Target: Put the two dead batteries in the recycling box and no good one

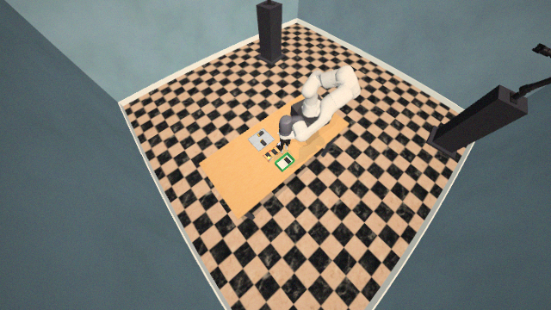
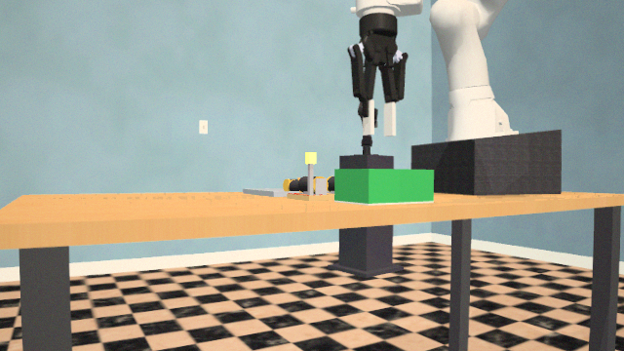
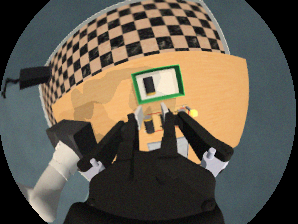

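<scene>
Gripper (image 1: 284, 149) (image 2: 379, 134) (image 3: 151, 109) released, raised near the box (image 1: 280, 168) (image 2: 401, 186) (image 3: 181, 84).
One battery (image 1: 287, 160) (image 3: 149, 85) lies inside the box; the lit bulb (image 1: 269, 157) (image 2: 311, 158) (image 3: 193, 113) stands near it.

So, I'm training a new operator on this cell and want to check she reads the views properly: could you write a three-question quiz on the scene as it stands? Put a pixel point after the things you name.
1. True or false: the green-walled recycling box (image 1: 278, 165) (image 2: 401, 186) (image 3: 158, 99) stands upright on the table (image 1: 232, 185) (image 2: 146, 219) (image 3: 220, 90).

2. Multiple choice: what is between the fingertips of the gripper (image 1: 284, 147) (image 2: 379, 119) (image 3: 152, 111)?
A) a battery
B) the gray tray
C) nothing
D) the bulb

3. Fill in the blank: the bulb (image 1: 269, 157) (image 2: 310, 158) (image 3: 193, 113) is glowing ______ (a color).

Key: 1 true; 2 C; 3 yellow
</scene>
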Tool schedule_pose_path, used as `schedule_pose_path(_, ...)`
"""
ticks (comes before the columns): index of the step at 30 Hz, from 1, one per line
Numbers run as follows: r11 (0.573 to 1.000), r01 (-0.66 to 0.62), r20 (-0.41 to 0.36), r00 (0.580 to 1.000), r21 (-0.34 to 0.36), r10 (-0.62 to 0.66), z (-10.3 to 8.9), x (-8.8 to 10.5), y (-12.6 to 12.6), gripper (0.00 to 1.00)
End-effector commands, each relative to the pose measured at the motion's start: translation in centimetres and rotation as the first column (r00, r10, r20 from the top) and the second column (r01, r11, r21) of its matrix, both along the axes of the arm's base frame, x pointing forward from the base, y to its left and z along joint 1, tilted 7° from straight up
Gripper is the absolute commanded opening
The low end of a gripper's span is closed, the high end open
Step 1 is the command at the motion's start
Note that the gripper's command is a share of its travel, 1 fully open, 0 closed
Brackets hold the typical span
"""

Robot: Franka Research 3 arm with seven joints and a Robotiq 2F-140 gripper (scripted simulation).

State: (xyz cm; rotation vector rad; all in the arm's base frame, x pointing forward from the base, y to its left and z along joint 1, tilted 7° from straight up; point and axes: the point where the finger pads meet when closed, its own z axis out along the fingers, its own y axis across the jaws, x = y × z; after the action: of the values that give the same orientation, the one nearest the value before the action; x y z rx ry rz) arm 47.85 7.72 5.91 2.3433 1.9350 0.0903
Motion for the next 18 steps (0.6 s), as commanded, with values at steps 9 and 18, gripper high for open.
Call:
schedule_pose_path(9,0.999,-0.049,0.006,0.999,-0.010,0.049,0.7,-2.5,-18.3,0.29)
schedule_pose_path(18,0.999,-0.049,0.006,0.999,-0.010,0.049,0.9,-3.7,-26.1,0.29)
